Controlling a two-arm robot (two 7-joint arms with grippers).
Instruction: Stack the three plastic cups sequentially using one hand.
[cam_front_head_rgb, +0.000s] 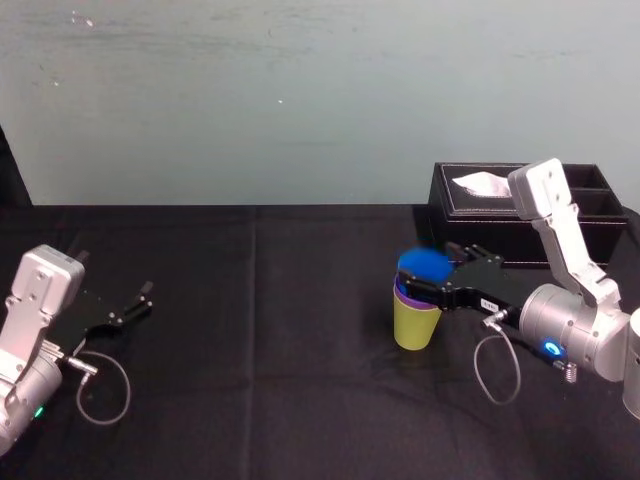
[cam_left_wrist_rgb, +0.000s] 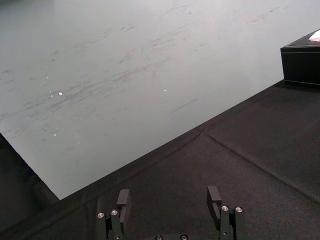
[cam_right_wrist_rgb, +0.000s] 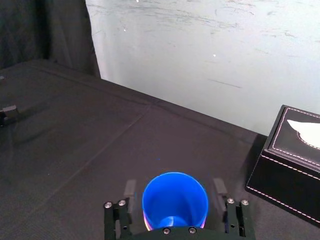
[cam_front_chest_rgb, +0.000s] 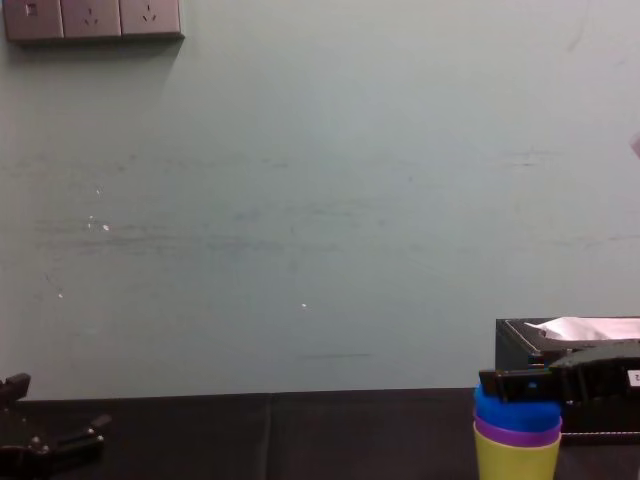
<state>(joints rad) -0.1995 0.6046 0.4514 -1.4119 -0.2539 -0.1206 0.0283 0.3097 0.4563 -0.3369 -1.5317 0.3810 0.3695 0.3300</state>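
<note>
Toward four o'clock on the desk (cam_front_head_rgb: 300, 385), the right gripper (cam_right_wrist_rgb: 174, 186) straddles the blue cup (cam_front_head_rgb: 422, 263) with fingers (cam_right_wrist_rgb: 218, 186) released clear of its sides, likely because it sits nested in the purple cup (cam_front_chest_rgb: 517, 431) and yellow-green cup (cam_front_chest_rgb: 515, 458); the left gripper (cam_front_head_rgb: 140, 302) rests open-fingered near eight o'clock.

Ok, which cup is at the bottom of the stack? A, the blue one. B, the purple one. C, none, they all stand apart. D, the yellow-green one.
D: the yellow-green cup sits lowest, with the purple cup nested in it and the blue cup on top, where the right end effector is; the left end effector lies off to the side.
</note>
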